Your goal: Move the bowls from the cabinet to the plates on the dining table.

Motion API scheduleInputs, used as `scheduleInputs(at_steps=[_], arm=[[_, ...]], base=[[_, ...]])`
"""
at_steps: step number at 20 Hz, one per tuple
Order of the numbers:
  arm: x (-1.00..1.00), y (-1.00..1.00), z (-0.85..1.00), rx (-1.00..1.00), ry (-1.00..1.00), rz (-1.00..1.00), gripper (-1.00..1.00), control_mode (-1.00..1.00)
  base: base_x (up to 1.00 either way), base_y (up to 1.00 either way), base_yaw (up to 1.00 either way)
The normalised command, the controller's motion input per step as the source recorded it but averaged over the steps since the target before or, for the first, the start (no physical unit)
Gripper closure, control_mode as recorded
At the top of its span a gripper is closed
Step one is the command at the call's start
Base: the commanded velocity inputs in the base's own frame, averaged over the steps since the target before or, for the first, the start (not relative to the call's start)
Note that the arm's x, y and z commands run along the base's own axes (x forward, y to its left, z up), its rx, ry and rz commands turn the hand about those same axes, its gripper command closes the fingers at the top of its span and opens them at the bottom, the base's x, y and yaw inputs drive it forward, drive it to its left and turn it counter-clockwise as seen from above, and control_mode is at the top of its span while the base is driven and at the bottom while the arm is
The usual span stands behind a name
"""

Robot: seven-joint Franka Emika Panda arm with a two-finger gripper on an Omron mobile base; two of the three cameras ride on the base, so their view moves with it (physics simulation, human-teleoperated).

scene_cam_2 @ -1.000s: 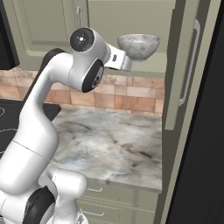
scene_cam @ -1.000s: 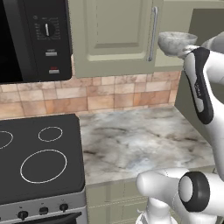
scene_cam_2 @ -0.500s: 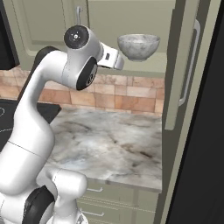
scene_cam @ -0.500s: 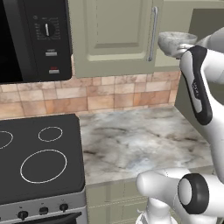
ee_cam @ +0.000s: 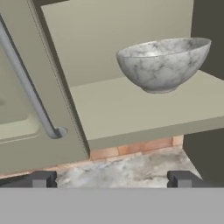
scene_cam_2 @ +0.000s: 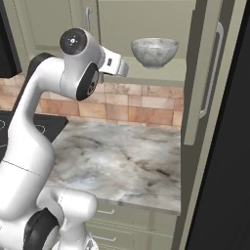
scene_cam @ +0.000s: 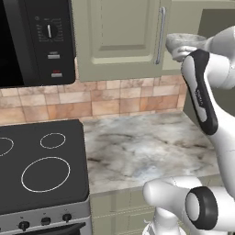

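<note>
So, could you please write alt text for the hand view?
A mottled grey bowl stands upright on the open cabinet's shelf, ahead of the open gripper. A closed door's silver bar handle runs to the left.

Grey bowl (ee_cam: 164, 63) — mottled, stone-like, faint sheen. Cabinet (ee_cam: 109, 109) — sage-green, matt, smooth painted look; bar handle (ee_cam: 27, 87) silvery, metallic. Worktop (scene_cam: 142, 149) — grey-veined marble, polished. Backsplash (scene_cam: 92, 103) of terracotta-toned tile, matt. Stove top (scene_cam: 39, 167) — black, glassy smooth. Arm (scene_cam_2: 39, 141) of glossy white plastic.
</note>
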Motion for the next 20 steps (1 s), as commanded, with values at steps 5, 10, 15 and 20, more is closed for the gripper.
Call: scheduleInputs(at_steps=[5,10,15,20], arm=[[0.04,0.28,0.00,0.00,-0.03,0.00,-1.00,-1.00],[0.22,0.23,0.00,0.00,-0.02,0.00,-1.00,-1.00],[0.37,0.13,0.08,0.00,-0.03,0.05,-1.00,-1.00],[0.33,0.15,0.09,0.00,-0.05,0.02,-1.00,-1.00]], base=[[0.00,0.00,0.00],[0.00,0.00,0.00],[0.00,0.00,0.00],[0.00,0.00,0.00]])
